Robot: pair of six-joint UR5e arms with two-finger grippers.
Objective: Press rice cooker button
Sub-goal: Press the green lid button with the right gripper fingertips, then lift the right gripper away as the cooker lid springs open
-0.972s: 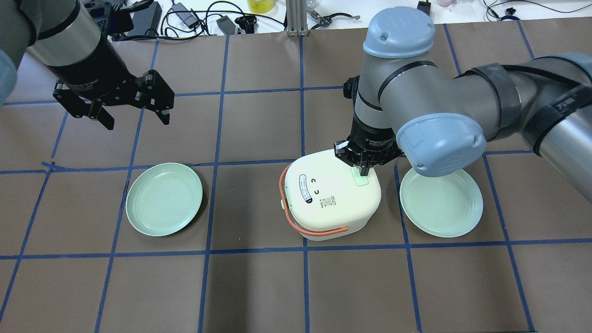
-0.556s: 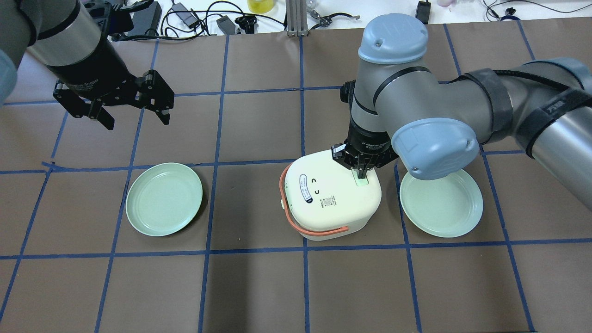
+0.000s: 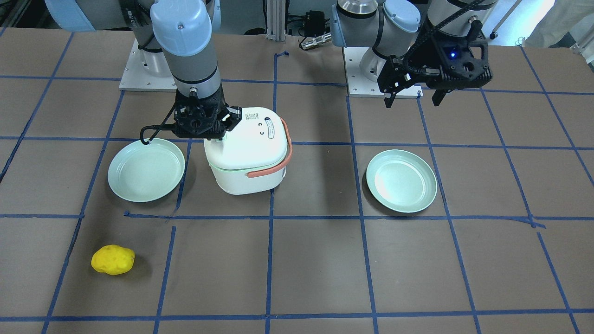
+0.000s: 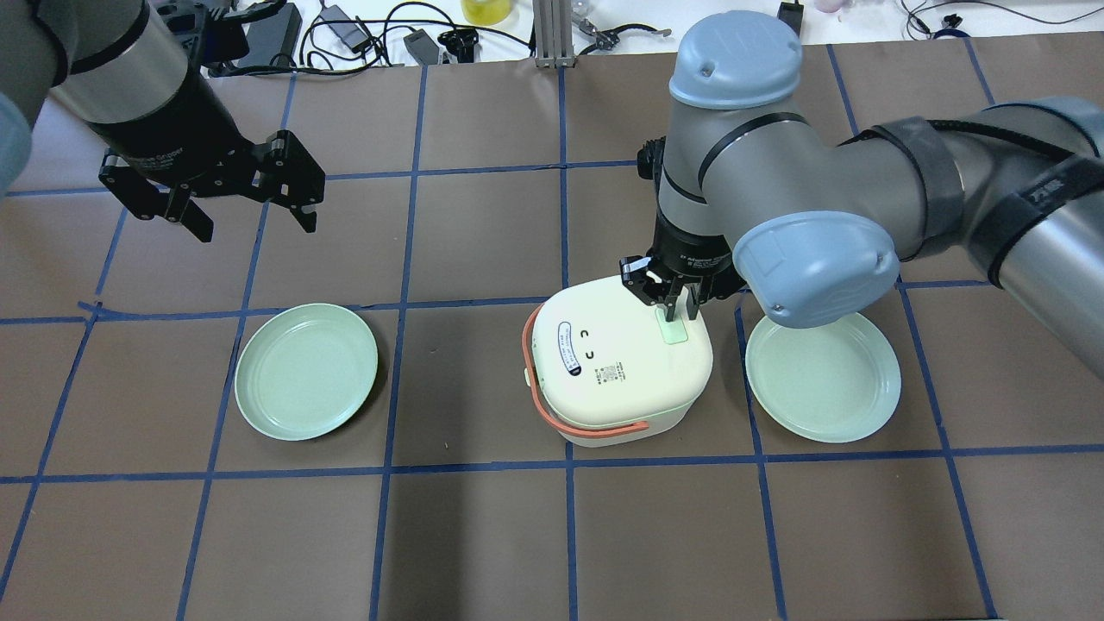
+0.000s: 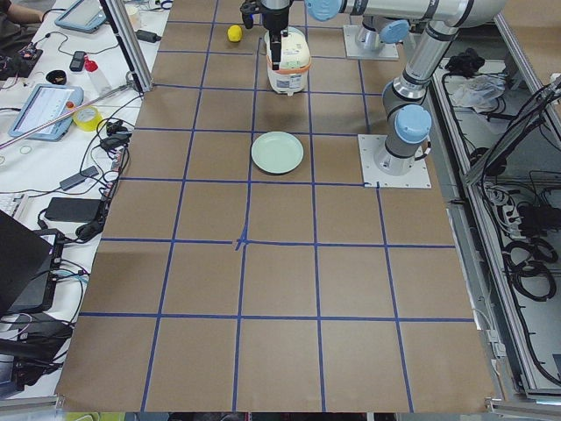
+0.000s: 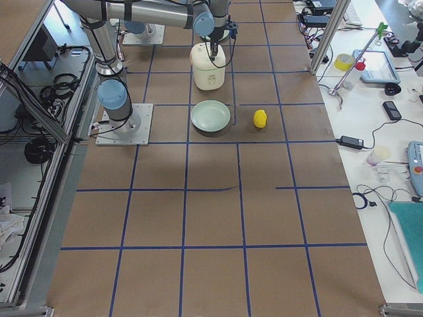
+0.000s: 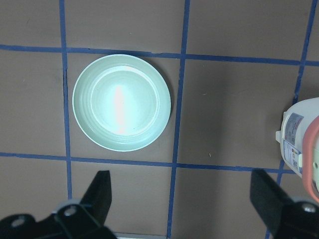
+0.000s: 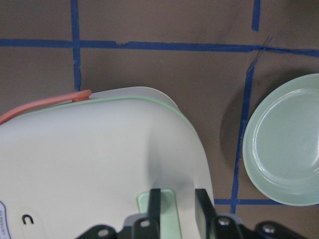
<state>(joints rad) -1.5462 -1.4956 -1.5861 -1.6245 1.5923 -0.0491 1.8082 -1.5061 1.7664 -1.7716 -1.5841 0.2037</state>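
Observation:
A white rice cooker (image 4: 604, 371) with an orange handle stands mid-table; it also shows in the front view (image 3: 246, 153). Its pale green button (image 4: 673, 332) is on the lid's right side. My right gripper (image 4: 679, 312) points straight down over the button. Its jaws stand a little apart and hold nothing. In the right wrist view one fingertip is over the button (image 8: 177, 209), the other to the right of it. My left gripper (image 4: 250, 211) hangs open and empty far to the left, above the table.
One pale green plate (image 4: 306, 371) lies left of the cooker, below my left gripper. Another (image 4: 824, 375) lies just right of the cooker, under my right arm. A yellow lumpy object (image 3: 112, 260) lies beyond the right plate. Cables and tools lie along the far edge.
My right gripper is still over the button, and its fingertips, together before, now stand slightly apart. The cooker, the plates and my left arm have not moved.

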